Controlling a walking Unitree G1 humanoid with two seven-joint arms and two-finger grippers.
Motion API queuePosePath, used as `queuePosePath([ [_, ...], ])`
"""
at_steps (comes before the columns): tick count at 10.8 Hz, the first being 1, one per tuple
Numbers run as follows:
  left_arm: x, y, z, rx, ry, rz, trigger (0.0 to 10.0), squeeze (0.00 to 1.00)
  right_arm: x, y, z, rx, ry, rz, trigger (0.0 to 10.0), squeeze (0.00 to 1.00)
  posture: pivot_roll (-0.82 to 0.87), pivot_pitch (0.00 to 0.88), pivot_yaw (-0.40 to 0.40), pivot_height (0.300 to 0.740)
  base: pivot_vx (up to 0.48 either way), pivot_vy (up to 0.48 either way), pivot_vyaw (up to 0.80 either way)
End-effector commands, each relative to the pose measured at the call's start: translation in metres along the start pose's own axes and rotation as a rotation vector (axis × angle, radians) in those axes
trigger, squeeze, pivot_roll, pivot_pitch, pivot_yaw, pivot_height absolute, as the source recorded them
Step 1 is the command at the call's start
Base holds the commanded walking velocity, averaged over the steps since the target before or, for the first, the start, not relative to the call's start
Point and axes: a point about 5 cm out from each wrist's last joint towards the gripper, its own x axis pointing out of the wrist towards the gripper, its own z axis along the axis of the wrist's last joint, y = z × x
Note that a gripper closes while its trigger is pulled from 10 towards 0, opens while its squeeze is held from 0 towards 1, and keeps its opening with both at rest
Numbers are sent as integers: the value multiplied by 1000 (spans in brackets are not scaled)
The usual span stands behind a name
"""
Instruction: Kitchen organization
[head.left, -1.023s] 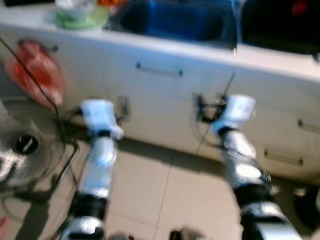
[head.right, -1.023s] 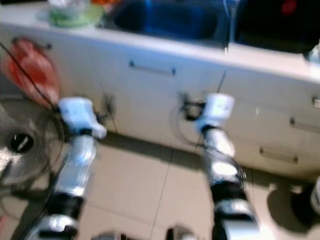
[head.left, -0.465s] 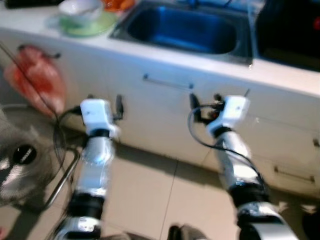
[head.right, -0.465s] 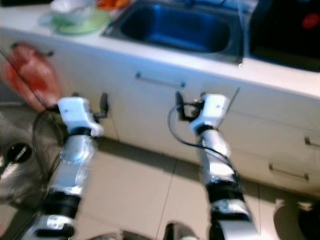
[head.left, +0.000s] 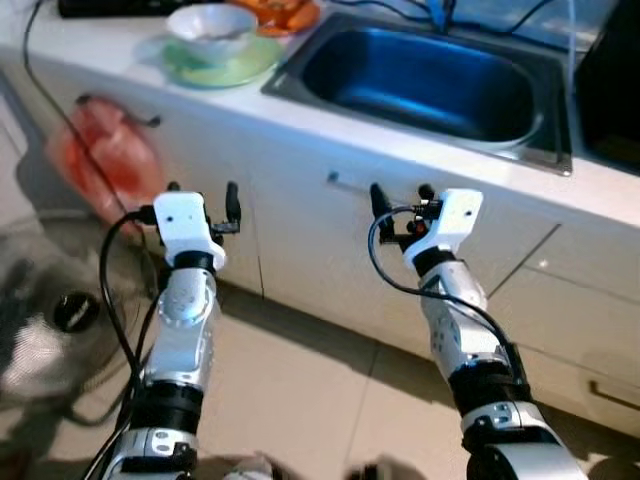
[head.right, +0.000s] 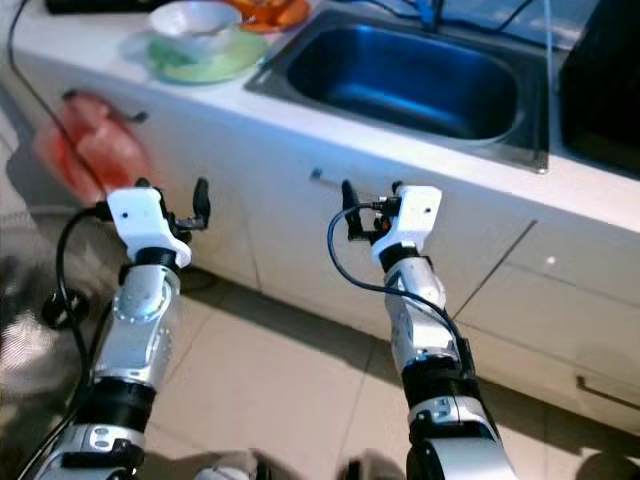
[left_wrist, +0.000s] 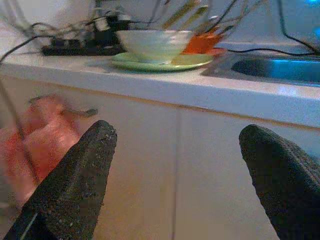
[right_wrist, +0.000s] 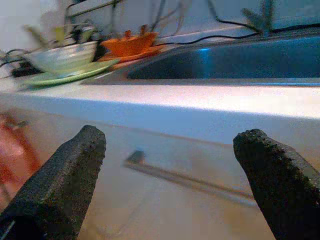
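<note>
A white bowl (head.left: 212, 22) sits on a green plate (head.left: 222, 62) on the white counter (head.left: 300, 110), left of the steel sink (head.left: 430, 85). An orange item (head.left: 286, 12) lies behind the plate. My left gripper (head.left: 202, 190) is open and held up in front of the cabinet door below the plate. My right gripper (head.left: 400, 195) is open too, close to the bar handle (head.left: 345, 182) of the cabinet under the sink. Neither holds anything. The left wrist view shows the bowl (left_wrist: 155, 44) above the counter edge. The right wrist view shows the handle (right_wrist: 185, 177).
A red plastic bag (head.left: 105, 160) hangs from a bar handle on the left cabinet. A floor fan (head.left: 50, 320) stands at the left with cables running to it. A black appliance (head.left: 612, 80) stands right of the sink. A power strip (head.left: 100, 8) lies at the counter's back left.
The whole view has shifted and sharpened as I came closer to the counter. Both grippers stand about as high as before against the cabinet fronts, still open.
</note>
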Motion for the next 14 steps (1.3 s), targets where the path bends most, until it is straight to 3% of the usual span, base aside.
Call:
queuePosePath([
  [1,0,-10,-1,-10,5,-27,10000,0,-2,-12,2,-11,-7,-36,10000,0,50,122,-25,740,435,0,0],
  [10,2,-8,2,4,-4,-47,10000,0,-3,-9,-2,3,-5,-56,10000,0,65,119,-9,740,437,0,0],
  [14,4,-17,9,-20,-38,-80,10000,0,-2,-13,1,1,-18,-68,10000,0,63,125,-1,740,312,0,0],
])
